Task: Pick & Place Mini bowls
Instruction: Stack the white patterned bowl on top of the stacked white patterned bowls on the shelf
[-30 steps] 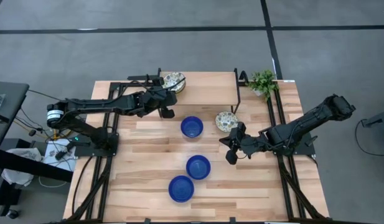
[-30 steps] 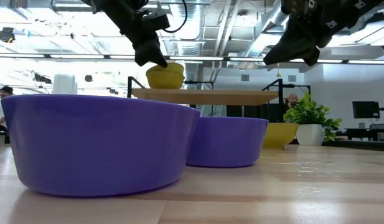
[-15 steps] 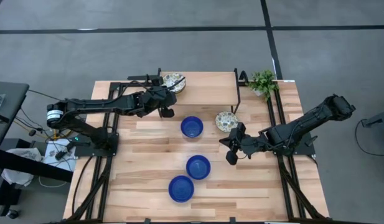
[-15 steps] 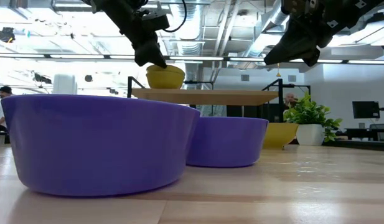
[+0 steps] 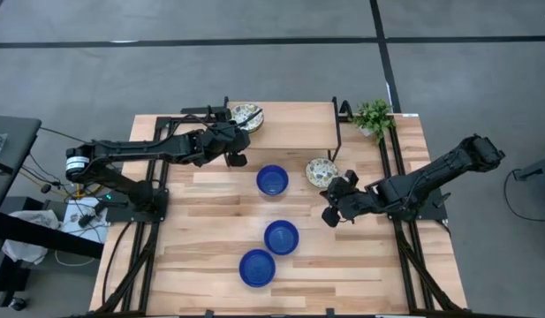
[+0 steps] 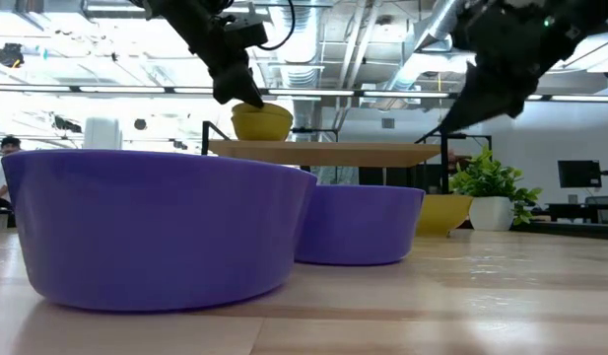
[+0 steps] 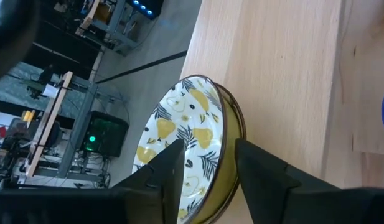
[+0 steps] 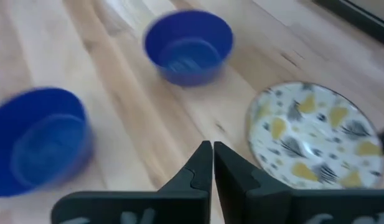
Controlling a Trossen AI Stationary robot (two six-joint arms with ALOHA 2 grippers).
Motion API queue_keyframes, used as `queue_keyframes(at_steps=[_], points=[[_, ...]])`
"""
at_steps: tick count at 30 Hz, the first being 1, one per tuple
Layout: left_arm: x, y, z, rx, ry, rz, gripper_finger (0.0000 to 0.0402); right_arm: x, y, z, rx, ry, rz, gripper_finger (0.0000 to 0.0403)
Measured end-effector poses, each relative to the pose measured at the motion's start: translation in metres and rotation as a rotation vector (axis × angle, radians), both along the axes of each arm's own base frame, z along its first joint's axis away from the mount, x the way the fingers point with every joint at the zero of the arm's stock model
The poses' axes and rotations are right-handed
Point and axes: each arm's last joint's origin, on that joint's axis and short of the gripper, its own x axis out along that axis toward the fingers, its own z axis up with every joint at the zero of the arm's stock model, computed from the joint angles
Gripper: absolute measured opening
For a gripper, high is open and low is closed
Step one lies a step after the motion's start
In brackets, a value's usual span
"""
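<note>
A patterned mini bowl sits on the raised wooden shelf near its left end. My left gripper is open at this bowl. One finger stands inside the bowl and the other outside its yellow wall. A second patterned bowl rests on the table by the shelf's right leg. Three blue mini bowls stand upright on the table. My right gripper is shut, hangs above the table just near of the second patterned bowl, and holds nothing. My left gripper straddles the near rim of the bowl on the shelf, coming at it slanting down from the table's left. Whether either finger touches the rim, I cannot tell. The bowl rests in another bowl, which stands on the shelf.
A small potted plant stands at the far right corner. The shelf's black legs rise beside the second patterned bowl. Black frame rails run along both sides of the table. Bare wood lies at the near left.
My right gripper has moved a little toward the table's right and far edges, nearer the patterned bowl on the table, and has tipped, fingers still together. My left gripper stays at the bowl on the shelf.
</note>
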Motion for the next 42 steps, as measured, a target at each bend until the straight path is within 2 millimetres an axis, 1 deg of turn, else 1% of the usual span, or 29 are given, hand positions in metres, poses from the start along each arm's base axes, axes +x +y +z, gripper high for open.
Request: queue_keyframes(at_steps=[3, 7, 13, 16, 18, 21, 24, 30, 34, 42], points=[[-0.004, -0.001, 0.005, 0.002, -0.024, -0.008, 0.0141, -0.002, -0.005, -0.004, -0.018, 0.048, -0.018, 0.0028], [-0.011, -0.004, 0.013, 0.007, -0.056, -0.019, 0.0141, 0.001, -0.01, -0.013, -0.043, 0.119, -0.044, 0.0077], [-0.022, -0.014, 0.024, -0.002, -0.126, -0.045, 0.0141, 0.012, -0.017, -0.041, -0.112, 0.286, -0.047, 0.0154], [-0.025, -0.022, 0.028, -0.034, -0.174, -0.063, 0.0141, 0.016, -0.02, -0.055, -0.146, 0.358, -0.055, 0.018], [-0.026, -0.029, 0.03, -0.056, -0.205, -0.084, 0.0141, 0.018, -0.021, -0.062, -0.174, 0.388, -0.065, 0.019], [-0.025, -0.039, 0.029, -0.108, -0.242, -0.112, 0.0141, 0.02, -0.023, -0.071, -0.204, 0.432, -0.068, 0.0196], [-0.024, -0.051, 0.027, -0.167, -0.262, -0.145, 0.0141, 0.022, -0.025, -0.077, -0.217, 0.464, -0.057, 0.0194], [-0.022, -0.077, 0.018, -0.228, -0.242, -0.232, 0.0141, 0.023, -0.024, -0.08, -0.228, 0.487, -0.041, 0.0179], [-0.022, -0.092, 0.007, -0.279, -0.236, -0.274, 0.0141, 0.025, -0.023, -0.078, -0.236, 0.487, -0.021, 0.017], [-0.028, -0.119, -0.025, -0.402, -0.21, -0.332, 0.0141, 0.029, -0.021, -0.074, -0.269, 0.508, 0.054, 0.0149]])
